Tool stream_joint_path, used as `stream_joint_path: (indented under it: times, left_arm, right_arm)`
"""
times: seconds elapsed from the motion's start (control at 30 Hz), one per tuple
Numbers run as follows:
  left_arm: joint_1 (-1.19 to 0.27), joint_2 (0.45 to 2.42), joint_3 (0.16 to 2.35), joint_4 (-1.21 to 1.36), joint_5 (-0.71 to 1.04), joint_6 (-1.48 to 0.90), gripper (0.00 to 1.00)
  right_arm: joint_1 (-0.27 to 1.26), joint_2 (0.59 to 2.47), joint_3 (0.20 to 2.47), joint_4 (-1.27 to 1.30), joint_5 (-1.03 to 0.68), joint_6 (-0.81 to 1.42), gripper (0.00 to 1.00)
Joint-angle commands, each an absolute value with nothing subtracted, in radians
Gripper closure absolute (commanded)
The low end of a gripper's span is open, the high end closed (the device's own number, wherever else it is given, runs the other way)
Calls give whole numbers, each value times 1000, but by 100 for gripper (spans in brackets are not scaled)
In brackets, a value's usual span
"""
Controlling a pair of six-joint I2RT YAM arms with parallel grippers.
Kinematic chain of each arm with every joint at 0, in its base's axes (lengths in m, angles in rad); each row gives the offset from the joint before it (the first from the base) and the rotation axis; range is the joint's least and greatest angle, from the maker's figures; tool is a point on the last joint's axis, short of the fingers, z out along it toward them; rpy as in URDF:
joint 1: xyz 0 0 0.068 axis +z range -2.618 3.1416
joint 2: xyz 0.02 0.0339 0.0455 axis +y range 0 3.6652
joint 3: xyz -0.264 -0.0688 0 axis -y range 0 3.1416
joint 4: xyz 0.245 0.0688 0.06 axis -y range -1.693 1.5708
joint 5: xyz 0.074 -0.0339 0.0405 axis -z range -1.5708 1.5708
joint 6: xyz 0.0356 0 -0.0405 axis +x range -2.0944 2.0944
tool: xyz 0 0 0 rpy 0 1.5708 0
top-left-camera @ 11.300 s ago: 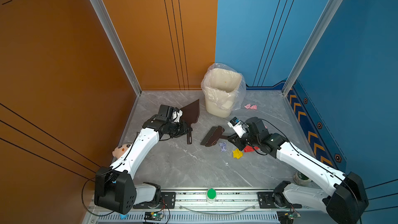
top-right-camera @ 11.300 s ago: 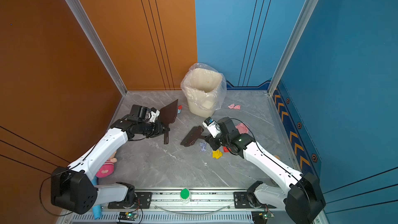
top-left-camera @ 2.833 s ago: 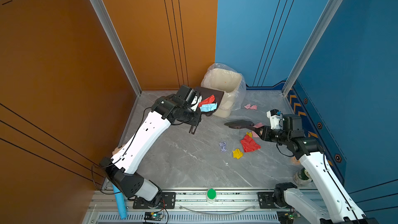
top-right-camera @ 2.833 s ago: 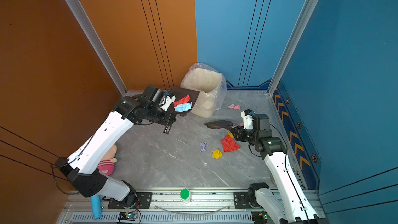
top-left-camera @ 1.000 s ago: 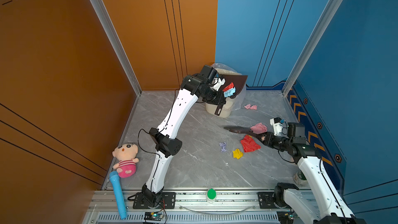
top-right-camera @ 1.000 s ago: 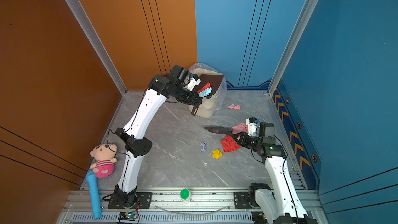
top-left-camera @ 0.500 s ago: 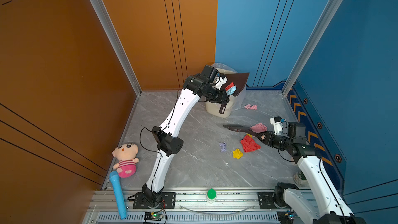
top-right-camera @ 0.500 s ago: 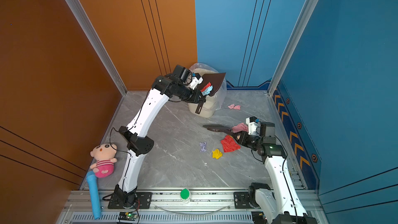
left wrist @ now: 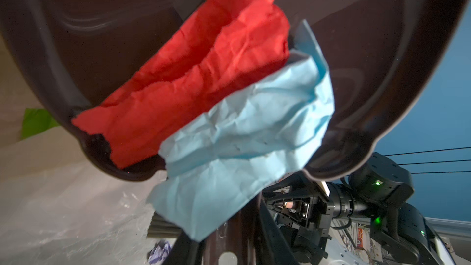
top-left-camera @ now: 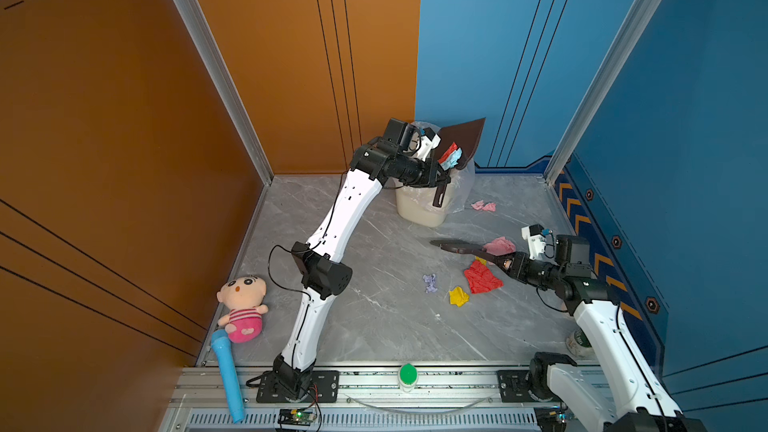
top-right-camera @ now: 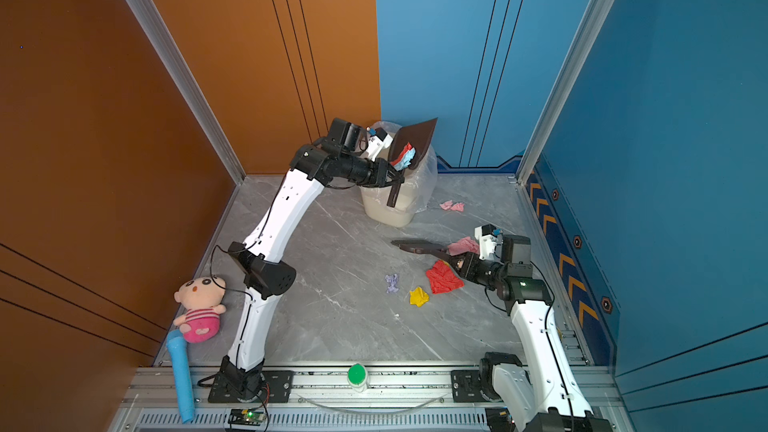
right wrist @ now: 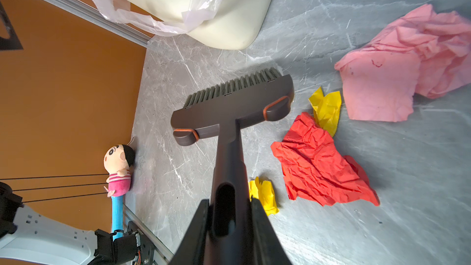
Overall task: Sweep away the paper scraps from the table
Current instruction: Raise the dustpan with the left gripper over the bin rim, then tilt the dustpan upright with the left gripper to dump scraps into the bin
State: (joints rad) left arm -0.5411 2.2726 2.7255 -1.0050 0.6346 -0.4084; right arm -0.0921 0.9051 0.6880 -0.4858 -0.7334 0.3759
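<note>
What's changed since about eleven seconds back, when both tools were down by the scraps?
The left gripper lifted the dustpan over the bin, tilted, red and light blue scraps inside. The right gripper drew the brush rightward. Both grips unchanged; the lilac scrap stayed.

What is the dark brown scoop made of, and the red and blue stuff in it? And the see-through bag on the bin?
The dark brown dustpan looks like smooth, glossy hard plastic: light glints off its curved wall. The red scrap and light blue scrap look like thin matte paper, with sharp creases all over. The clear bin liner looks like thin plastic film: see-through, shiny and wrinkled.
</note>
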Motion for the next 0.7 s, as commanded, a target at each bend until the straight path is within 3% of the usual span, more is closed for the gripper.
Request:
stream_joint_path:
  times: [0.0,0.3,0.67]
  left_arm:
    - [-525,2295,2715,-842,765,-486,100]
    - [-503,2331,2659,-536,912,-715,100]
    - [-490,2324,2596,-344,968,-864,100]
  right_arm:
    - [-101,895,687,-462,-742,388,100]
    - [-104,861,680,-477,-710,395,100]
    - [-106,859,687,-476,-671,387,100]
